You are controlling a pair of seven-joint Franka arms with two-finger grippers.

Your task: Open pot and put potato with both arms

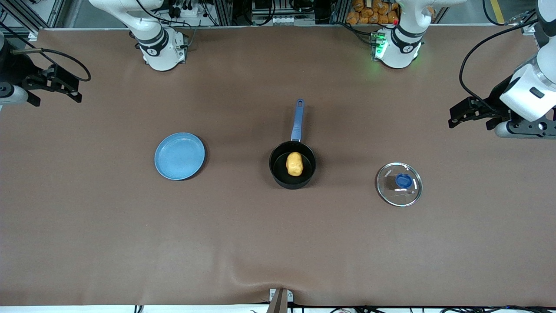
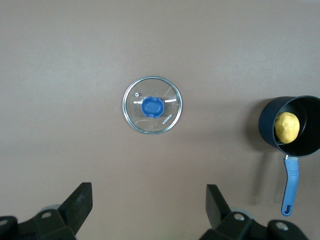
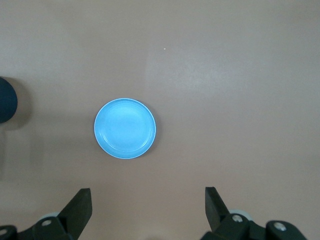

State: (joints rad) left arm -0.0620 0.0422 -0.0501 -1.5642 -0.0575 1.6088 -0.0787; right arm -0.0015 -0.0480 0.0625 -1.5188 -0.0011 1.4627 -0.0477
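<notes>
Yellow-orange against black: the potato (image 1: 294, 164) is lying inside the pot (image 1: 292, 164), its long axis running roughly in line with the pot's blue handle (image 1: 298, 120), which is pointing toward the robots' bases. The pot is sitting open at the middle of the table (image 1: 278, 243). Its glass lid (image 1: 399, 184) is lying flat, knob up, well apart from the pot, toward the left arm's end and slightly nearer the front camera.

The left gripper (image 1: 467, 114) is hanging high over the left arm's end of the table, fingers spread wide and holding nothing; its wrist view is looking down on the lid (image 2: 152, 104) with the pot (image 2: 292, 127) off to one side. The right gripper (image 1: 52, 87) is hanging over the right arm's end, also wide open and empty, looking down on the blue plate (image 3: 125, 128).

Judging from this layout, both steps of the task appear finished and both arms are waiting. If anything were to follow, the lid is lying closest to the left gripper, straight below its camera, with nothing standing in the way. The blue plate (image 1: 180, 156) is resting bare, well apart from the pot, toward the right arm's end.
</notes>
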